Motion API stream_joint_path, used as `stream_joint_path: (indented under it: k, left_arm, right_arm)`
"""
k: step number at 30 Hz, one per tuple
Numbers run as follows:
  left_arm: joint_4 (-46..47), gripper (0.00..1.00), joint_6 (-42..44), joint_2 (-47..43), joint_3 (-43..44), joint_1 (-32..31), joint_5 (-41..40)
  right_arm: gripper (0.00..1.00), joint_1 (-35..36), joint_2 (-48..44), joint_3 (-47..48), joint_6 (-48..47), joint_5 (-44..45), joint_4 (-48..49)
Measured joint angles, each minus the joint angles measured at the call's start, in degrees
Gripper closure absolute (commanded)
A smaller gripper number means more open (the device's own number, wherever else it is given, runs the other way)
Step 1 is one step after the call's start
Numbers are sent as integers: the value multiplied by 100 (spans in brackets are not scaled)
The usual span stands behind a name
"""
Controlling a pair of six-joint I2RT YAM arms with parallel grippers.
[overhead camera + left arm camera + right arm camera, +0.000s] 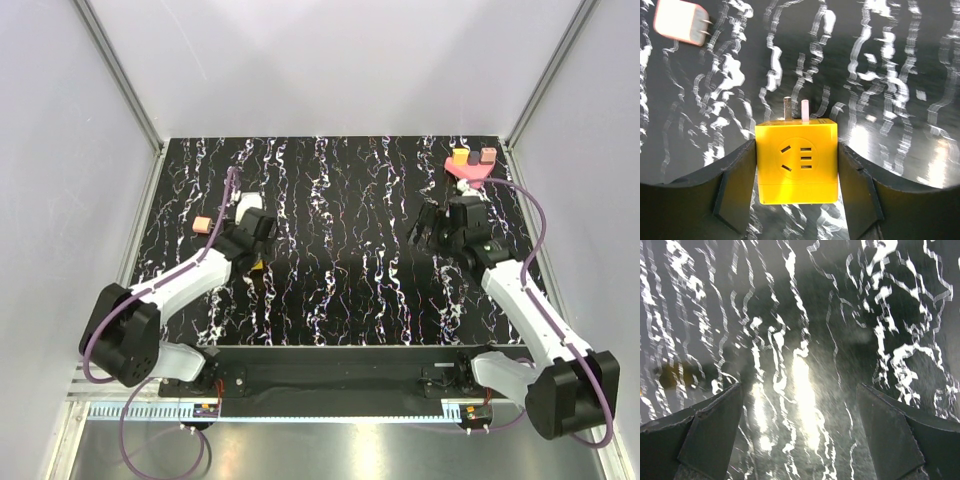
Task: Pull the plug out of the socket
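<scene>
1. Closest of all, the left gripper (797,175) has its two dark fingers (737,185) pressed flat against the left and right sides of the yellow cube socket (796,160), so it holds the socket at a middling width.
2. The socket's face with the pin holes looks up at the wrist camera. Two prongs (795,107) stick out of its far side, one grey and one white.
3. The socket hangs above the black marbled table (330,220).
4. The plug (682,22), a pale pink block with rounded corners, lies on the table well apart from the socket, beyond and to the left of it. Its metal pins point back toward the socket's side.
5. From overhead, the plug sits just left of the left arm's wrist, near the table's left edge.
6. The right gripper (800,435) hangs over bare table on the right half with its fingers (710,430) spread wide, holding nothing.
7. Behind it, in the far right corner, a pink dish (468,170) carries a yellow block (460,156) and a brownish block (488,155).
</scene>
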Motion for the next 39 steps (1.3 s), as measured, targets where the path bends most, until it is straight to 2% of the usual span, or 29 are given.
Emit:
stream_joint_path:
  k: [5, 10, 13, 14, 16, 17, 19, 23, 24, 27, 30, 36, 39]
  left_arm:
    - [680, 100, 546, -2, -520, 498, 341]
    - [905, 99, 837, 24, -616, 732, 529]
    - [892, 86, 922, 170, -476, 763, 551]
    - [890, 76, 927, 251, -415, 767, 551]
    - [894, 70, 927, 389, -334, 778, 560]
    - [890, 62, 922, 444, -315, 782, 560]
    - [852, 54, 905, 509, -284, 798, 555]
    - [791, 32, 844, 505, -267, 859, 560]
    - [780, 18, 835, 501, -267, 874, 555]
    - [697, 2, 769, 407, -264, 881, 553]
    - [522, 1, 745, 195, -129, 887, 557]
    - [258, 1, 706, -160, 713, 887, 605]
    - [501, 1, 623, -317, 1113, 883, 981]
  right_arm:
    - [0, -120, 555, 627, 4, -24, 7]
    - [0, -293, 1182, 990, 0, 31, 7]
    - [0, -483, 1611, 1244, -7, 42, 7]
    - [0, -568, 1764, 1342, -7, 46, 9]
    - [0, -745, 2046, 1530, -9, 46, 28]
    - [0, -841, 2190, 1628, -20, 44, 48]
    - [0, -1023, 2417, 1764, -48, 44, 83]
    - [0, -1523, 2826, 1961, -96, 35, 151]
    - [0, -1687, 2938, 2020, -94, 24, 157]
    - [0, -2135, 3340, 2260, -81, 0, 210]
    - [0, -2516, 3792, 2625, -37, -17, 262]
    - [1, -3084, 4312, 3252, 415, -474, 470]
    - [4, -3289, 4610, 3475, 767, -675, 916]
